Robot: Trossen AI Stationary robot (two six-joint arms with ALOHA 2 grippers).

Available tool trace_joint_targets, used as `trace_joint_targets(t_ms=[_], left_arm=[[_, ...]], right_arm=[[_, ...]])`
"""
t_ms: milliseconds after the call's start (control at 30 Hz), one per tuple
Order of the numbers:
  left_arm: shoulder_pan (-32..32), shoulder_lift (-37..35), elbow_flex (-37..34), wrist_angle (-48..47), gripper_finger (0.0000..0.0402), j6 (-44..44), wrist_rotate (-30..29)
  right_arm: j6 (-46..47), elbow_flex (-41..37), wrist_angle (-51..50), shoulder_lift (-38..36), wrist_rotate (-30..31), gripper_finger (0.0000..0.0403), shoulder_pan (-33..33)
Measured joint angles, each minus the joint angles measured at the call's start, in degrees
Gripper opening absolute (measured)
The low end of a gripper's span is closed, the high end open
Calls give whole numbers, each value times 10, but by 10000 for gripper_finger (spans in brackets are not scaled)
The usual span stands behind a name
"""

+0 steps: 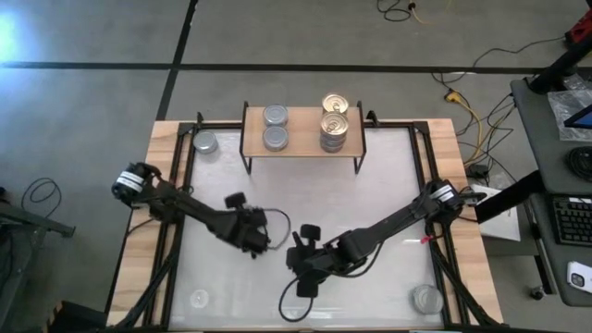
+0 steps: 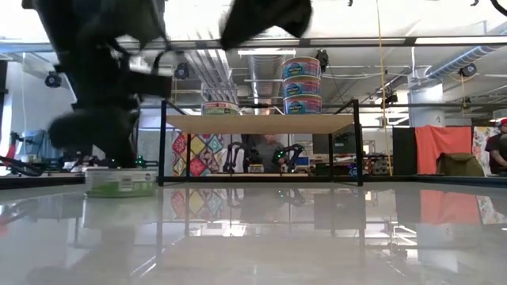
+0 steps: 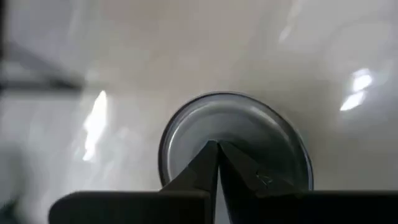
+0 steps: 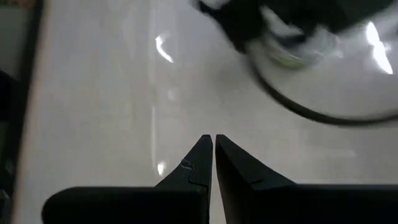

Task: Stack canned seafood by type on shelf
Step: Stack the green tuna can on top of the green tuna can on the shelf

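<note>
Seen from overhead, a white-topped desk (image 1: 388,185) with a wood edge fills the middle of the frame. At its upper middle stands the shelf (image 1: 301,137), a low light-wood rack on black legs. On its left half sit two silver-topped tins (image 1: 275,127), one just above the other in the frame. On its right half is a stack of gold-topped tins (image 1: 334,129) with one gold-topped tin (image 1: 334,103) just beside it. A loose silver-topped tin (image 1: 205,142) rests on the desk at upper left, near the shelf's left legs. One more pale tin sits at the bottom right corner of the desk.

The left gripper (image 1: 257,233) hangs low at centre frame. In its wrist view its fingers (image 3: 233,171) are pressed fully together, their tips directly over the grey lid of a tin (image 3: 233,134). They grip nothing, and whether the tips touch the lid cannot be told. The right gripper (image 1: 305,266) sits just right of centre and lower, its fingers (image 4: 199,158) likewise closed tight over bare desk, holding nothing.

The step in hand looks like moving the shut left gripper away from the tin, leaving it on the desk. To pick the tin up well, the fingers would need to spread wider than the tin, drop on either side of its wall, and close squarely so it lifts level and joins the silver tins on the shelf.
</note>
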Motion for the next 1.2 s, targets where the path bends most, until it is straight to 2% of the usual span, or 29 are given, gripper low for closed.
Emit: trace_joint_targets(t_ms=[133,267,433,667,767,967,1067,1200], left_arm=[[-58,-12,14,67,1,31,4],[-120,-58,17,72,1,35,-39],[-209,-121,5,70,1,-43,-62],[-284,-150,-54,81,1,-232,-24],[-296,-136,-100,150,1,-245,-22],[-286,-114,-202,355,1,-225,-24],[-270,-114,-232,395,1,-210,-51],[-231,-114,-260,398,0,-192,-60]], right_arm=[[48,0,-100,-6,-1,13,0],[80,-7,-158,-6,0,13,0],[67,-49,-96,-6,-1,13,-8],[1,-94,45,-6,-2,13,-27],[-26,-114,104,-6,-2,13,-36],[-28,-154,176,-5,-1,13,-47],[-28,-162,191,-5,-1,13,-47],[-16,-177,206,-5,0,13,-47]])
